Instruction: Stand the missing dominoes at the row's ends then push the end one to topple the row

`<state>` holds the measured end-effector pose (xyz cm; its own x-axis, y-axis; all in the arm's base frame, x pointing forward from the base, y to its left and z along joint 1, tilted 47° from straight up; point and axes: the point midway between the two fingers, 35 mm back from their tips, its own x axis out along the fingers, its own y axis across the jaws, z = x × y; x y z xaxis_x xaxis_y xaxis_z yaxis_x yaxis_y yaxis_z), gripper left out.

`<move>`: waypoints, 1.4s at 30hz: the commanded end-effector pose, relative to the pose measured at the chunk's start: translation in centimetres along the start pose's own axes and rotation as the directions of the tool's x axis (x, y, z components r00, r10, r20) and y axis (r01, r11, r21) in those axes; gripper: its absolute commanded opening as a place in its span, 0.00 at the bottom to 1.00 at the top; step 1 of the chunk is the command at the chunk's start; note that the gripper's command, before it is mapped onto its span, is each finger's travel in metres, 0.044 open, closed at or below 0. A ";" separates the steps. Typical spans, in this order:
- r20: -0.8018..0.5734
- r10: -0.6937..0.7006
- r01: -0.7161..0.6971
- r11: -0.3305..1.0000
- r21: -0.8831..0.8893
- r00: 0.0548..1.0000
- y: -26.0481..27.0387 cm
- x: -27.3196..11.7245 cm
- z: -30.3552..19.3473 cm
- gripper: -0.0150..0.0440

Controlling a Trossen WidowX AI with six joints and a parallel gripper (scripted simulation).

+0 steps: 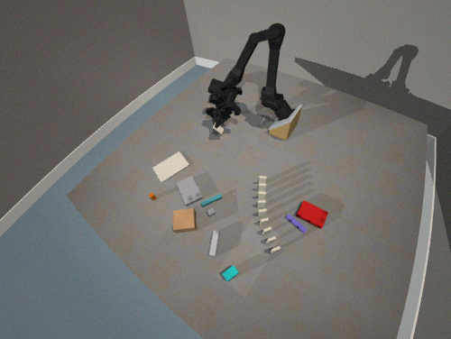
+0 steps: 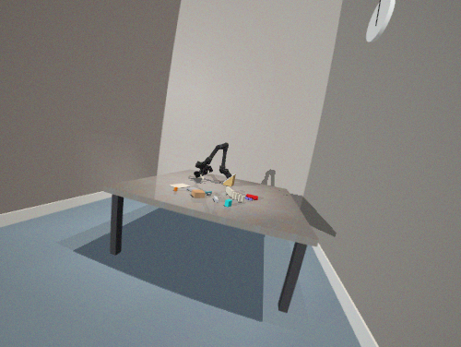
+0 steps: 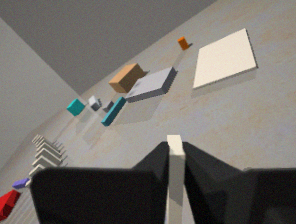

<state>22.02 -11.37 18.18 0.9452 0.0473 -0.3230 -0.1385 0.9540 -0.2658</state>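
The gripper [image 1: 217, 123] grips a cream domino [image 1: 218, 130], well apart from the curved row of nine standing dominoes [image 1: 262, 204]; a red block [image 1: 312, 214] lies beside a purple bar [image 1: 296, 224].

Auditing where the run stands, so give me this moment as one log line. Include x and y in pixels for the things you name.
gripper [image 1: 218, 125] [image 3: 173, 148]: shut on cream domino [image 1: 218, 130] [image 3: 175, 159] | domino: off the row | row [image 1: 262, 196] [image 3: 44, 159]: standing | end push: not done

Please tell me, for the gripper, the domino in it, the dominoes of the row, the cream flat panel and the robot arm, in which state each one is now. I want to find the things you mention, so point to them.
Gripper [image 1: 218, 124] [image 3: 173, 148]: shut on a domino
Held domino [image 1: 218, 130] [image 3: 175, 162]: clamped between the fingers
Row dominoes [image 1: 262, 196] [image 3: 46, 159]: standing, spaced apart
Cream panel [image 1: 170, 166] [image 2: 179, 185] [image 3: 226, 59]: lying flat
Robot arm [image 1: 243, 57] [image 2: 214, 151]: bent
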 end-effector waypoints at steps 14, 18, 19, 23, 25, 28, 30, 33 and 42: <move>0.245 -0.018 0.104 0.934 -0.343 0.969 0.4 -3.4 0.8 0.29; 0.292 0.001 0.126 0.900 -0.417 0.956 1.1 -4.1 0.7 0.29; 0.303 0.007 0.132 0.890 -0.436 0.953 1.2 -4.3 0.7 0.29; 0.339 0.031 0.154 0.849 -0.505 0.940 2.0 -5.0 0.6 0.29; 0.344 0.035 0.158 0.841 -0.517 0.938 2.1 -5.2 0.6 0.29; 0.344 0.035 0.158 0.841 -0.517 0.938 2.1 -5.2 0.6 0.29; 0.344 0.035 0.158 0.841 -0.517 0.938 2.1 -5.2 0.6 0.29; 0.344 0.035 0.158 0.841 -0.517 0.938 2.1 -5.2 0.6 0.29; 0.344 0.035 0.158 0.841 -0.517 0.938 2.1 -5.2 0.6 0.29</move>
<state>17.05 -9.50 19.81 0.9846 0.1748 -0.0018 -0.1190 0.6625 -0.7396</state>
